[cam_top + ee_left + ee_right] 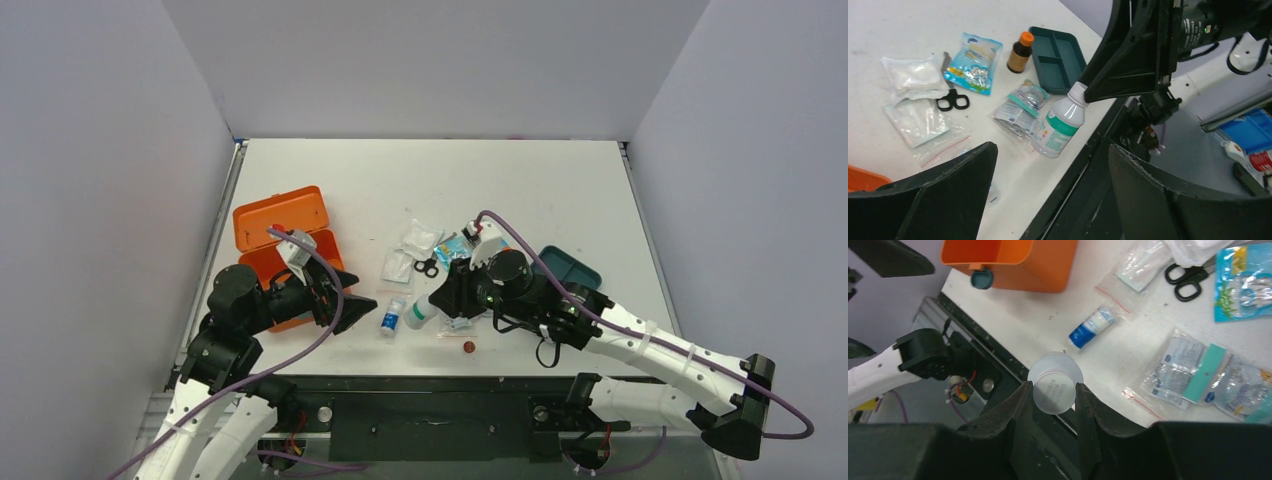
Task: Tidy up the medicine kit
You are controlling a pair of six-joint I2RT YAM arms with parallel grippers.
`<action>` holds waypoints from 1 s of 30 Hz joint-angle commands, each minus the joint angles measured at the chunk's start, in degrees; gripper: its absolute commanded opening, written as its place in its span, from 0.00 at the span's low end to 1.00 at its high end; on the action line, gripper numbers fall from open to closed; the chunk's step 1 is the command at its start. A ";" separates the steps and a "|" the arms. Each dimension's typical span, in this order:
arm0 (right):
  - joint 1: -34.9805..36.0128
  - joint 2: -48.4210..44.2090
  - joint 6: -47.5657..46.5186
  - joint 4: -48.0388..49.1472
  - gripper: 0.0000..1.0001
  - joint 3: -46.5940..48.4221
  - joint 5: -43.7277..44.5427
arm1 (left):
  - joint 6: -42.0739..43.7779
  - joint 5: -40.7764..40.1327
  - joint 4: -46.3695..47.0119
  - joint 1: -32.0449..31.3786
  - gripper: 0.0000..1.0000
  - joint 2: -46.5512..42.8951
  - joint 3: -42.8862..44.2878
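There is one orange box point(283, 222), one white bottle point(1060, 127), one brown bottle point(1019, 52) with an orange cap, one pair of scissors point(952, 100), one blue-green tray point(1058, 60), one blue packet point(973, 62) and one blue and white tube point(1090, 327). There are two clear bags point(913, 75) with white pads inside, and a little heap of silver packets point(1198, 382) (too bunched up to count). One small red round thing point(468, 347) sits near the bottom edge of the table point(560, 190).

In the top view the box is at the left of the frame; the loose things lie in the middle; the tray is a bit right of the middle. The tube lies between the left gripper point(352, 305) and the white bottle; the left arm lies across the lower part of the box and hides it.

The right gripper point(1053, 386) pinches the white bottle by its cap, and the bottle hangs tilted. The left gripper is spread wide with nothing in it, just right of the box.

The box is bright orange and open; its lid is laid back toward the upper left. A round blue-green latch point(981, 278) sticks out from its front wall.
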 commanded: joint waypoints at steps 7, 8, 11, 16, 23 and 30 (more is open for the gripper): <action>-0.25 -1.79 0.86 12.02 0.00 -0.23 -21.98 | -1.53 17.35 1.04 -1.31 0.80 2.57 1.95; -0.23 -1.69 1.01 12.35 0.00 -0.01 -22.64 | -1.70 17.89 1.29 -1.58 0.80 2.72 1.76; -0.27 -1.92 1.61 13.90 0.00 0.53 -25.61 | -1.98 19.48 1.37 -3.31 0.80 2.89 1.42; 0.07 -2.61 2.08 14.67 0.00 2.25 -27.83 | -1.06 19.61 -0.70 -6.22 0.78 4.16 2.12; 1.21 -3.15 3.44 15.94 0.00 4.22 -29.54 | 0.26 18.88 -2.89 -9.15 0.74 5.63 2.45; 2.02 -2.62 4.00 16.44 0.00 5.52 -28.78 | 0.81 18.87 -3.31 -11.26 0.69 6.12 2.53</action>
